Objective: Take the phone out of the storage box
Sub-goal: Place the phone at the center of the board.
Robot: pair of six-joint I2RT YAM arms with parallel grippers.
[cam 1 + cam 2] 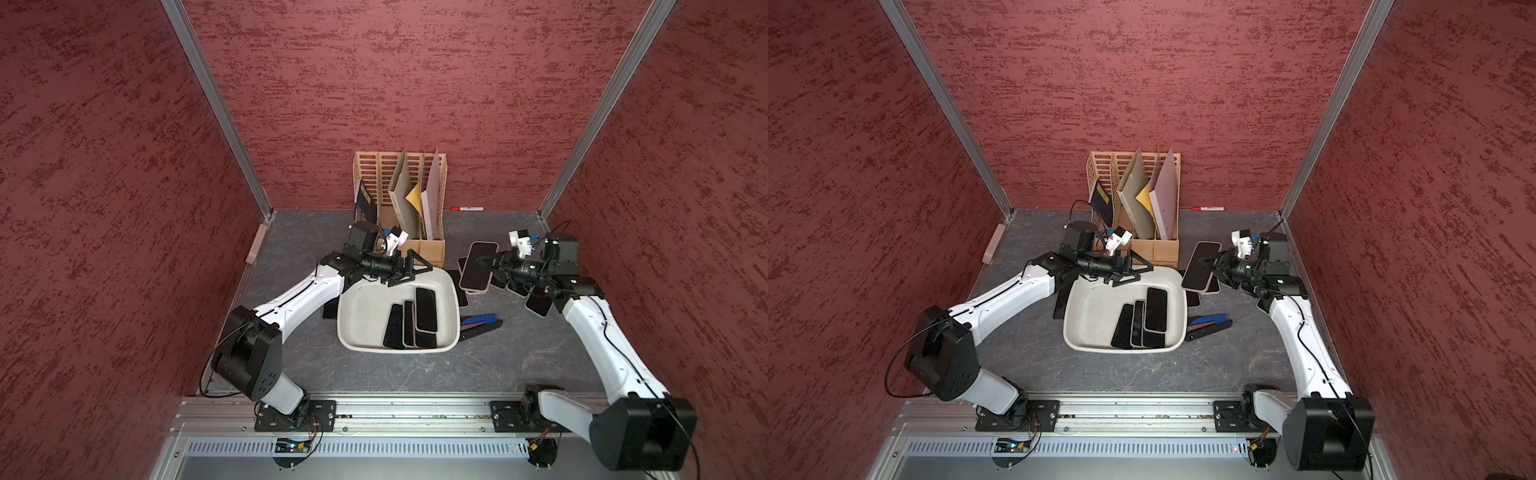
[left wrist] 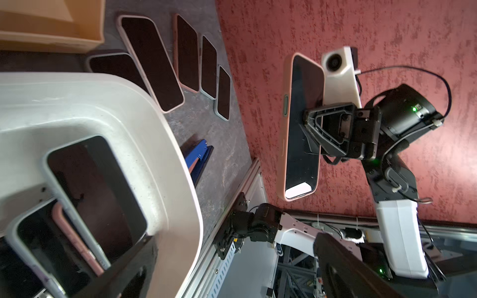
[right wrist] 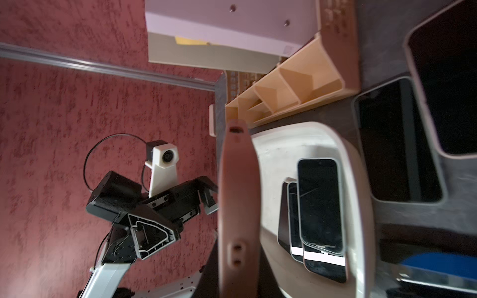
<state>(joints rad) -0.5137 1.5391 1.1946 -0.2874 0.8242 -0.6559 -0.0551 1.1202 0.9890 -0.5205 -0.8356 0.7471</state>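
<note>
A beige slotted file rack [image 1: 428,248] stands on the dark grey table [image 1: 374,374] against the back wall, holding tan, yellow and pale folders [image 1: 401,195] and a dark booklet [image 1: 366,205]. A red marker [image 1: 467,208] lies just beside it, and a blue-and-black tool [image 1: 482,323] lies nearer the front.

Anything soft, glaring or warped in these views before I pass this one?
Right wrist view: the held phone sits close to the lens and is out of focus; white glare strips cross the phones in the box. Left wrist view: sharp, one white reflection at an end of the held phone. Both top views: sharp, soft light, wide-angle makes the corner posts splay outward.
</note>
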